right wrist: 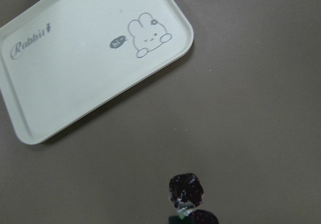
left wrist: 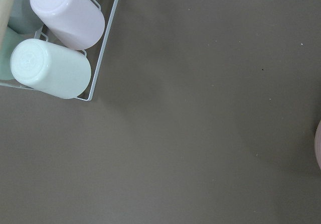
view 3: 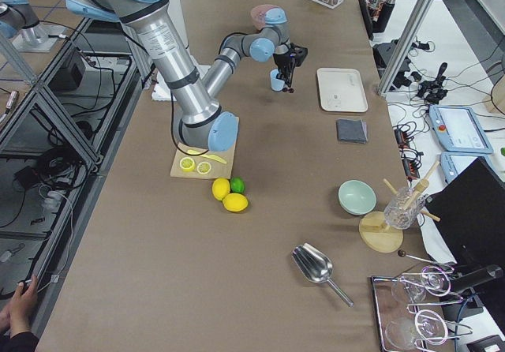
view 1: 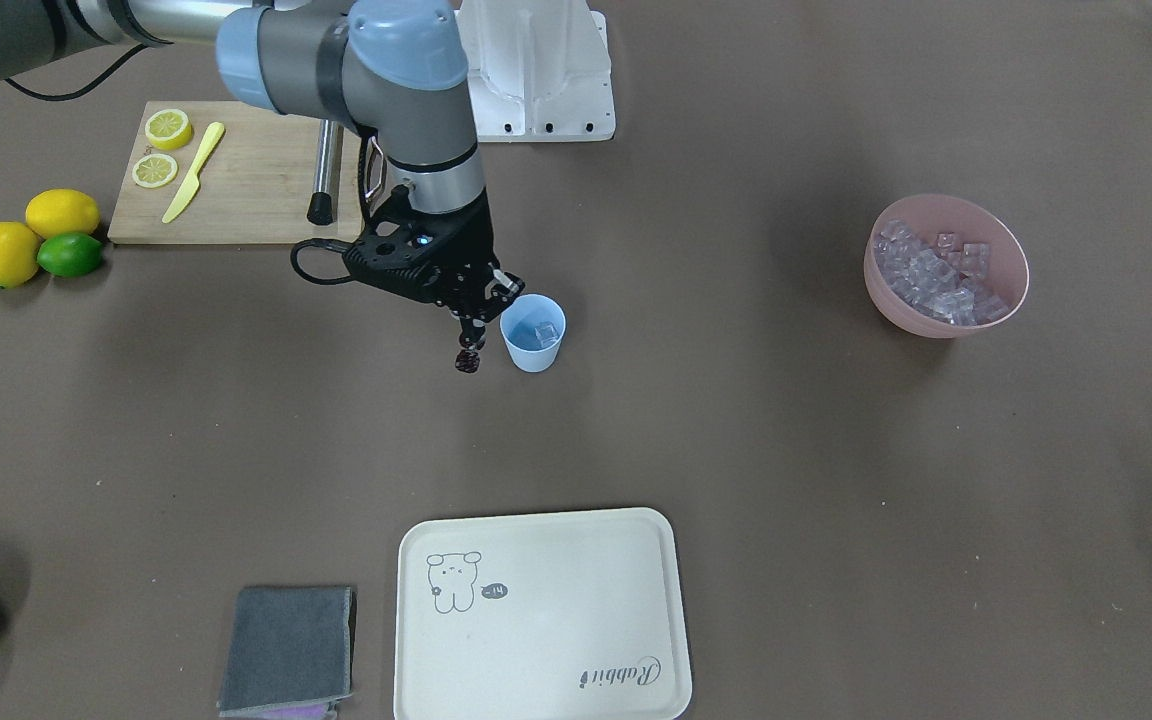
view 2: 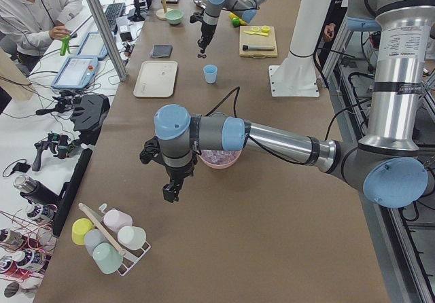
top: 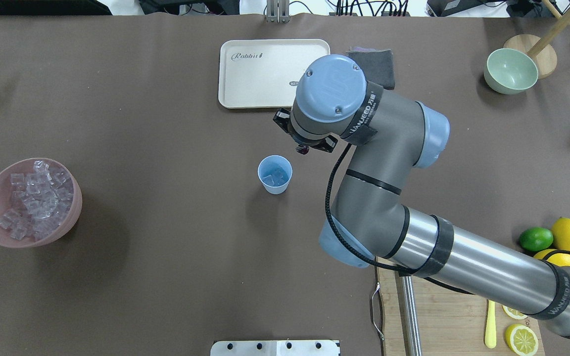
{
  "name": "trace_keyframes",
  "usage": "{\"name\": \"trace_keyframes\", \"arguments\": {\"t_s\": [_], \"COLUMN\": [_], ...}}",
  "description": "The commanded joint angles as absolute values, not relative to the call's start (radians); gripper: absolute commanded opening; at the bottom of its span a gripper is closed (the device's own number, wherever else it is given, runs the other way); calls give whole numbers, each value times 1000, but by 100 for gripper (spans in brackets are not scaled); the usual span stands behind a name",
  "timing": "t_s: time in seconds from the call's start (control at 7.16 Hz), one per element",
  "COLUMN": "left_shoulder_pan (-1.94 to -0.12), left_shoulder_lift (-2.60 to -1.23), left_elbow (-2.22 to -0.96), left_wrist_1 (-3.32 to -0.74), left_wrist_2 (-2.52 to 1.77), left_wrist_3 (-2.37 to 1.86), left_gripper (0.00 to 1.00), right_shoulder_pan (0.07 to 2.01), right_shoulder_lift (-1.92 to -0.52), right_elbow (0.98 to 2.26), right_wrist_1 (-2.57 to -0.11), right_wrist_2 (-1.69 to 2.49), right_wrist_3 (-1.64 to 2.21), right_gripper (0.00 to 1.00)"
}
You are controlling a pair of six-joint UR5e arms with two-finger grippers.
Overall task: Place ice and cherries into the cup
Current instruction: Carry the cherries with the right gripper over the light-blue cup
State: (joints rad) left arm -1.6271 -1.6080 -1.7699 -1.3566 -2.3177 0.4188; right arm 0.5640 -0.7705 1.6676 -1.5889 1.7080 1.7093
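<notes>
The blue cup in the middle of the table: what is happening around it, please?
The right gripper holds the cherries, which hang from its fingertips just beside the cup, not over it yet. The cup stands upright and already has some ice inside. More cubes fill the pink bowl further off. The left gripper hovers far from all this, near a rack of cups.
</notes>
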Motion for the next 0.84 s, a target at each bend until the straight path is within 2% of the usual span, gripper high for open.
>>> {"name": "trace_keyframes", "arguments": {"t_s": [0.0,0.28,0.56,0.7], "left_shoulder_pan": [-1624,-1624,-1624,-1624], "left_shoulder_lift": [-1609,-1608,-1586,-1586], "left_elbow": [-1767,-1766,-1767,-1769], "left_wrist_1": [-1356,-1351,-1356,-1356], "left_wrist_2": [-2318,-2318,-2318,-2318], "left_wrist_3": [419,419,420,420], "left_gripper": [99,99,99,99], "right_shoulder_pan": [510,486,468,463], "right_shoulder_lift": [-715,-716,-727,-732], "right_elbow": [1651,1652,1652,1654], "right_wrist_1": [-1589,-1589,-1591,-1597], "right_wrist_2": [1677,1675,1629,1625], "right_wrist_3": [1733,1721,1660,1658], "right_gripper": [0,0,100,100]}}
